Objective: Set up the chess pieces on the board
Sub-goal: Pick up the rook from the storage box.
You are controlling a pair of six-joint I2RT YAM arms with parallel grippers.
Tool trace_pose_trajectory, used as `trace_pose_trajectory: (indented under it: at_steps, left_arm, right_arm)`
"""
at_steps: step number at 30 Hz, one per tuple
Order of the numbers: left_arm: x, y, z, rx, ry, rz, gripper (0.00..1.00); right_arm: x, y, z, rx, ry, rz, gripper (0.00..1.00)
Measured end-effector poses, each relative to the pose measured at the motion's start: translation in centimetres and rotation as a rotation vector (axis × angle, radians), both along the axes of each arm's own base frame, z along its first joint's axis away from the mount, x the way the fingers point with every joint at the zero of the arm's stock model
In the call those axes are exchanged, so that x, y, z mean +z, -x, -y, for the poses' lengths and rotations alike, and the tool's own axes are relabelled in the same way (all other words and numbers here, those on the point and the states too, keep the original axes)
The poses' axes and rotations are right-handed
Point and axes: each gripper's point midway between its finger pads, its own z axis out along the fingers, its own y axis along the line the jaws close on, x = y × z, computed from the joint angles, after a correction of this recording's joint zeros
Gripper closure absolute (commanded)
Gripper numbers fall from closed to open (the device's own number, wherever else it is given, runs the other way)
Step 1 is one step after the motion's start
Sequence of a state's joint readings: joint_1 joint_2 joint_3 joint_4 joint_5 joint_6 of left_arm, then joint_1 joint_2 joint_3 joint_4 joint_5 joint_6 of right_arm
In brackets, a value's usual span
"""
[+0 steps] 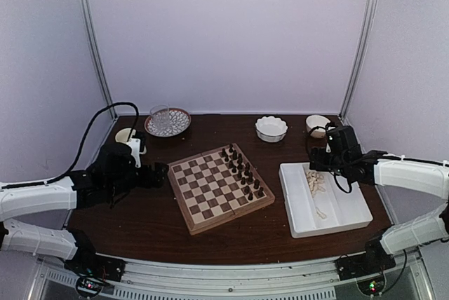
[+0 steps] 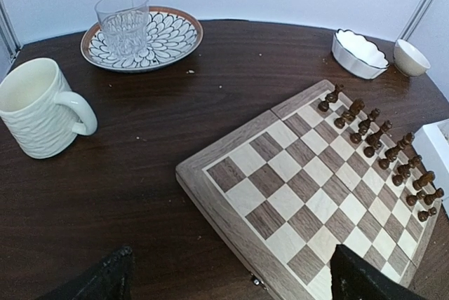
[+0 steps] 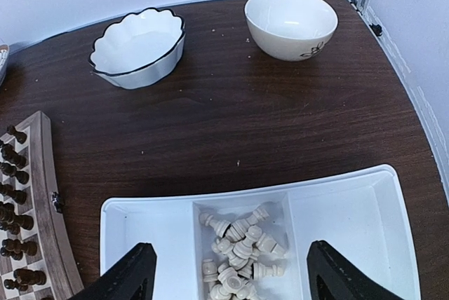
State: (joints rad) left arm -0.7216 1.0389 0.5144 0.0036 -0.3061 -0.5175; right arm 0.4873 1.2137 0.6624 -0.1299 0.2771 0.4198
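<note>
The board [image 1: 218,187] lies at the table's middle, checked in light and dark brown; it also fills the right of the left wrist view [image 2: 309,195]. Dark brown pieces [image 1: 242,170] stand in two rows along its right side. The cream-white chess pieces [image 3: 242,252] lie heaped in the middle compartment of a white tray [image 3: 351,209], also seen from above [image 1: 315,181]. My right gripper [image 3: 231,287] hangs open above that heap, holding nothing. My left gripper [image 2: 228,280] is open just left of the board's far-left corner, holding nothing.
A cream mug [image 2: 38,114] stands left of the board. A glass [image 2: 123,23] sits on a patterned plate [image 2: 172,41] at the back left. A scalloped white bowl [image 3: 138,46] and a plain white bowl [image 3: 290,22] stand at the back right.
</note>
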Motion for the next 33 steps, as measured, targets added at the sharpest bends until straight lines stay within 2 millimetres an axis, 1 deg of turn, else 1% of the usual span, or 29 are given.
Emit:
trace_pose_trajectory:
  at_steps: [3,9,13,15,18,23,27,33]
  left_arm:
    - [0.3,-0.1,0.1,-0.007,0.001,0.018,0.03]
    - [0.4,0.1,1.0,-0.064,0.014,0.035,0.02]
    - [0.6,0.3,1.3,-0.096,0.017,0.054,0.02]
    - [0.8,0.4,1.4,-0.105,0.017,0.065,0.03]
    - [1.0,0.5,1.4,-0.113,0.017,0.078,0.02]
    - [1.3,0.5,1.5,-0.123,0.013,0.089,0.02]
    - [1.4,0.5,1.6,-0.132,0.015,0.094,0.02]
    - [1.5,0.6,1.8,-0.142,0.020,0.096,0.03]
  right_arm:
    - [0.0,0.0,0.2,-0.006,0.009,-0.003,0.26]
    - [-0.4,0.4,0.3,-0.011,0.012,-0.029,0.33]
    - [-0.6,0.4,0.3,-0.032,-0.006,-0.050,0.39]
    - [-1.2,0.5,0.4,-0.045,-0.015,-0.073,0.43]
    - [-2.0,0.8,0.3,-0.051,-0.023,-0.105,0.44]
    - [-3.1,0.9,0.4,-0.073,-0.025,-0.145,0.51]
    - [-4.6,1.2,0.5,-0.093,-0.022,-0.196,0.53]
    - [-7.5,1.4,0.5,-0.100,-0.029,-0.294,0.61]
